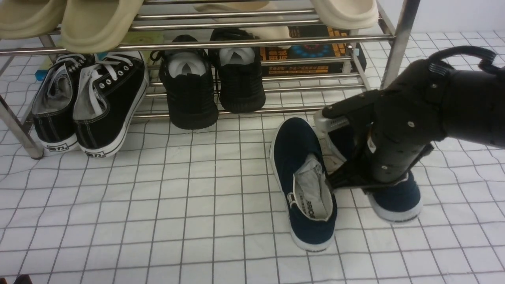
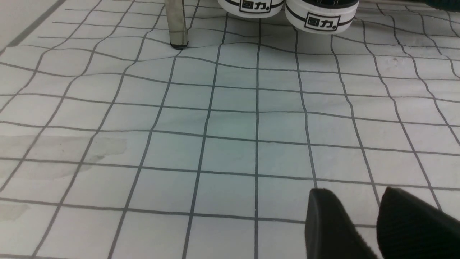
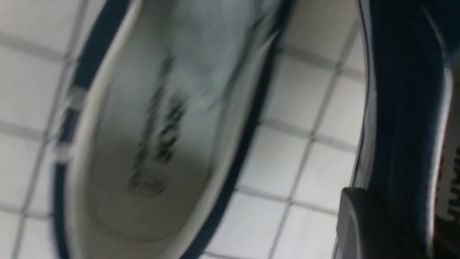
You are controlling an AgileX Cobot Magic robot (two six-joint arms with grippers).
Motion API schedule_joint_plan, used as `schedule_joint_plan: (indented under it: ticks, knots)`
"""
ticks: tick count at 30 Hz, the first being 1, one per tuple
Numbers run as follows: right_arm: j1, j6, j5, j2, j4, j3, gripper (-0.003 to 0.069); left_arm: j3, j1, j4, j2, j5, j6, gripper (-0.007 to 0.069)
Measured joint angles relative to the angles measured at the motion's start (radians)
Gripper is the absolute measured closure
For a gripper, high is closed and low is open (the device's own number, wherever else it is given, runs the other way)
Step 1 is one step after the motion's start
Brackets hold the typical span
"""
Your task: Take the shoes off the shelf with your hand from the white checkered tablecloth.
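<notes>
Both navy-blue shoes are off the shelf (image 1: 396, 51) and on the white checkered tablecloth (image 1: 177, 205). The left one (image 1: 303, 177) lies free, with its grey insole and paper stuffing showing; it also fills the blurred right wrist view (image 3: 151, 136). The right shoe (image 1: 396, 199) is mostly hidden behind my black right arm. My right gripper (image 1: 339, 179) is shut on that shoe's side wall (image 3: 406, 108); one finger (image 3: 359, 223) shows outside the wall. My left gripper (image 2: 354, 205) hovers over bare cloth, jaws slightly apart and empty.
Black lace-up sneakers (image 1: 106, 102) with white laces lean on the lower tier at the left, their heels (image 2: 316, 14) near a shelf leg (image 2: 176, 25). All-black shoes (image 1: 213, 86) sit mid-tier. Beige slippers (image 1: 94, 23) lie on top. A dark box (image 1: 311, 51) stands behind.
</notes>
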Motion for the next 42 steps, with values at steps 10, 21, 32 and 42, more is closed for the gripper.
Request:
schedule_joint_plan:
  ticks: [10, 21, 32, 42]
  knots:
    - [0.001, 0.057, -0.024, 0.021, 0.001, 0.0, 0.0634, 0.0, 0.0, 0.0, 0.0, 0.0, 0.0, 0.0386]
    - [0.0, 0.106, -0.081, 0.07, 0.006, -0.001, 0.0453, 0.0, 0.0, 0.0, 0.0, 0.0, 0.0, 0.0386]
    - [0.0, -0.104, 0.129, -0.183, 0.098, -0.071, 0.0465, 0.0, 0.0, 0.0, 0.0, 0.0, 0.0, 0.0386]
    - [0.0, -0.237, 0.108, -0.733, 0.174, 0.095, 0.0674, 0.0, 0.0, 0.0, 0.0, 0.0, 0.0, 0.0386]
